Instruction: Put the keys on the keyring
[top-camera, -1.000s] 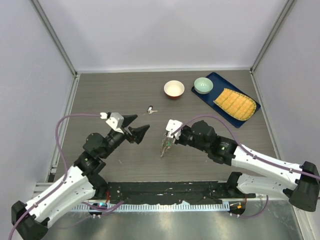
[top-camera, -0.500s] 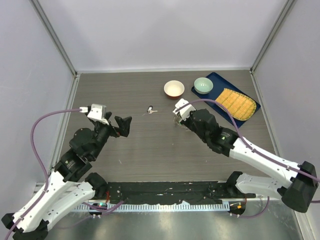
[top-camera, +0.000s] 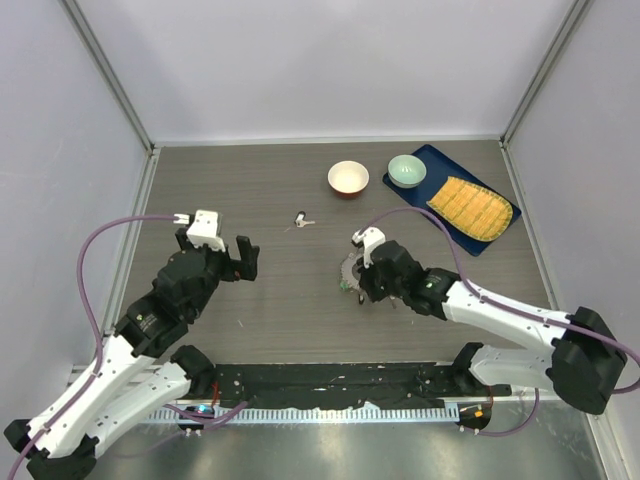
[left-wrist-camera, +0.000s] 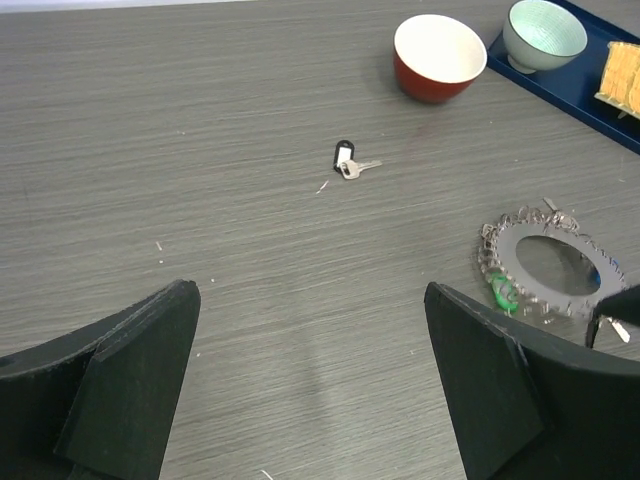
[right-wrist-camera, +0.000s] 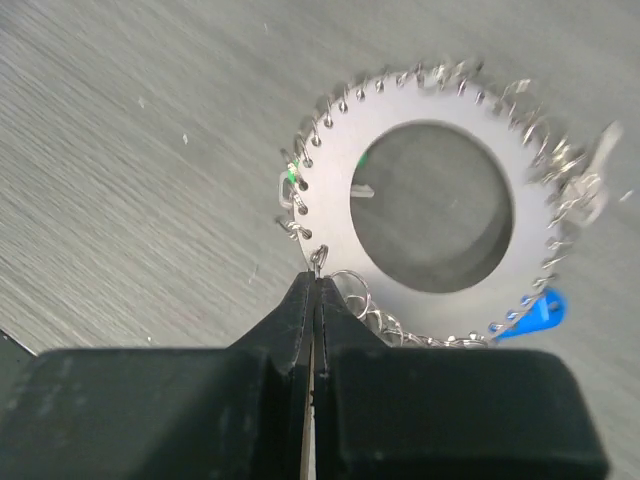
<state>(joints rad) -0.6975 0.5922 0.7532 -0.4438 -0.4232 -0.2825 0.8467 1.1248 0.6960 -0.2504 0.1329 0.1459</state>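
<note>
The keyring is a flat metal ring fringed with small silver wire loops and is held above the table at centre right. It shows in the left wrist view with its green-capped key. In the right wrist view its blue-capped key also shows. My right gripper is shut on a thin silvery piece hooked to the ring's near rim; it hides part of the ring in the top view. A loose key with a black head lies farther back. My left gripper is open and empty above bare table.
A red bowl with a white inside stands at the back. A pale green bowl and a yellow ribbed pad sit on a blue tray at the back right. Grey walls close in the table.
My right gripper swung back and then came forward and down with the keyring, which is still held above the table. My left arm drew back to the left, its gripper still open.
</note>
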